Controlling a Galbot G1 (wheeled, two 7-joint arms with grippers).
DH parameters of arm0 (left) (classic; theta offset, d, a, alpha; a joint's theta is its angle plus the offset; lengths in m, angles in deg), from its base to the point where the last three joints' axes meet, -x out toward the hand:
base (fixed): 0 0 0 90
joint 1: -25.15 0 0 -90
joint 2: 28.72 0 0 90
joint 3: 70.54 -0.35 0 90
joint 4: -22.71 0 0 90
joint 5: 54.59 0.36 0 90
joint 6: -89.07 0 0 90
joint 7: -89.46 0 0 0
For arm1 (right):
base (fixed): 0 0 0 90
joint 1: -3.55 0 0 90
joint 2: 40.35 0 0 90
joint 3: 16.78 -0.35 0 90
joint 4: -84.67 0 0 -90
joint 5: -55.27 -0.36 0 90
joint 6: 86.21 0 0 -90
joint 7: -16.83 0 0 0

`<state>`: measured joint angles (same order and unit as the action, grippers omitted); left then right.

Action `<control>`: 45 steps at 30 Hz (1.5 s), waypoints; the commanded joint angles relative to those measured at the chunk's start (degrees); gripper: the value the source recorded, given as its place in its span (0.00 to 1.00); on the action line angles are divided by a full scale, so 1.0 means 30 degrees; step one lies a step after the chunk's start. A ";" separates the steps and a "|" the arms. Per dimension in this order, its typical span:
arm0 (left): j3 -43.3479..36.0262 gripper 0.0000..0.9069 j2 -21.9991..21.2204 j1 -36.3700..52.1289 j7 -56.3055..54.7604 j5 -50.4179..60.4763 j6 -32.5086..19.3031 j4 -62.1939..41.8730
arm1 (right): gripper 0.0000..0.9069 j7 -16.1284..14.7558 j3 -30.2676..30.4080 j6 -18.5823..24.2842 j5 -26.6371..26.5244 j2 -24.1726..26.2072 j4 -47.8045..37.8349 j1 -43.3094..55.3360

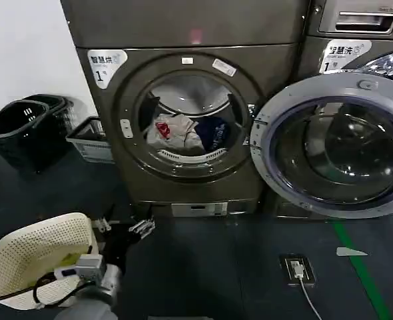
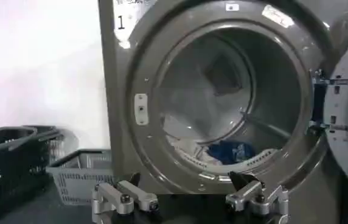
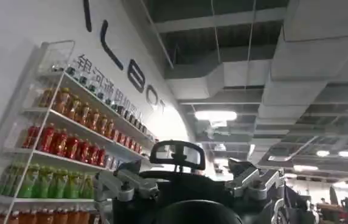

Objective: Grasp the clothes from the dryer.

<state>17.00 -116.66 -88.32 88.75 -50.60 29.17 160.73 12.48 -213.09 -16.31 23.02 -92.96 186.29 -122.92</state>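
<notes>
The dryer (image 1: 183,113) stands with its round door (image 1: 336,143) swung open to the right. Inside the drum lie the clothes: a white and grey piece with a red patch (image 1: 173,132) and a blue piece (image 1: 214,133). My left gripper (image 1: 123,228) hovers low above the dark floor in front of the dryer, left of the opening, open and holding nothing. In the left wrist view its gripper (image 2: 188,181) faces the drum mouth, with the blue clothes (image 2: 227,152) and white cloth (image 2: 183,135) beyond. My right gripper (image 3: 177,176) points up toward a ceiling, open and away from the dryer.
Black baskets (image 1: 20,130) and a grey basket (image 1: 90,140) stand left of the dryer by the wall. A cream perforated basket (image 1: 40,257) sits by my left arm. A floor socket with a cable (image 1: 295,269) and a green floor line (image 1: 360,267) lie to the right.
</notes>
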 commanded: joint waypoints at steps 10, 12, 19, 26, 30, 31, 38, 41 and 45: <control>-0.0067 1.00 -0.0114 0.0183 0.0319 0.0138 -0.0858 -0.0079 | 1.00 0.0026 -0.0077 0.1397 -0.0986 -0.0024 0.0032 0.0116; -0.0043 1.00 -0.0132 0.0207 0.0349 0.0211 -0.1033 -0.0106 | 1.00 -0.0036 -0.0083 0.1454 -0.1095 -0.0001 0.0007 0.0144; -0.0047 1.00 -0.0110 0.0269 0.0382 0.0195 -0.0980 -0.0235 | 1.00 -0.0042 -0.0060 0.1533 -0.1091 0.0014 0.0004 0.0185; -0.0069 1.00 -0.0150 0.0267 0.0419 0.0161 -0.0928 -0.0178 | 1.00 -0.0248 0.0030 0.2156 -0.1183 -0.0033 -0.0054 0.0126; -0.0054 1.00 -0.0119 0.0277 0.0432 0.0140 -0.0919 -0.0143 | 1.00 -0.0231 -0.0002 0.2297 -0.1175 -0.0012 -0.0028 0.0135; -0.0049 1.00 -0.0102 0.0287 0.0436 0.0144 -0.0914 -0.0143 | 1.00 -0.0242 -0.0020 0.2293 -0.1189 -0.0017 -0.0014 0.0134; 0.0012 1.00 0.0085 0.0263 0.0473 -0.0080 -0.0796 0.0066 | 1.00 -0.0319 -0.0239 0.2329 -0.1224 -0.0087 0.0134 -0.0106; 0.0008 1.00 0.0170 0.0242 0.0468 -0.0163 -0.0760 0.0096 | 1.00 -0.0350 -0.0305 0.2361 -0.1199 -0.0007 0.0111 -0.0166; 0.0099 1.00 0.0258 0.0229 0.0458 -0.0311 -0.0727 0.0161 | 1.00 -0.0357 -0.0271 0.2362 -0.1200 -0.0013 0.0164 -0.0159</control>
<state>17.29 -115.97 -87.65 90.14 -51.35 26.97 161.20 11.39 -213.85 -9.41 19.44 -93.07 186.83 -123.34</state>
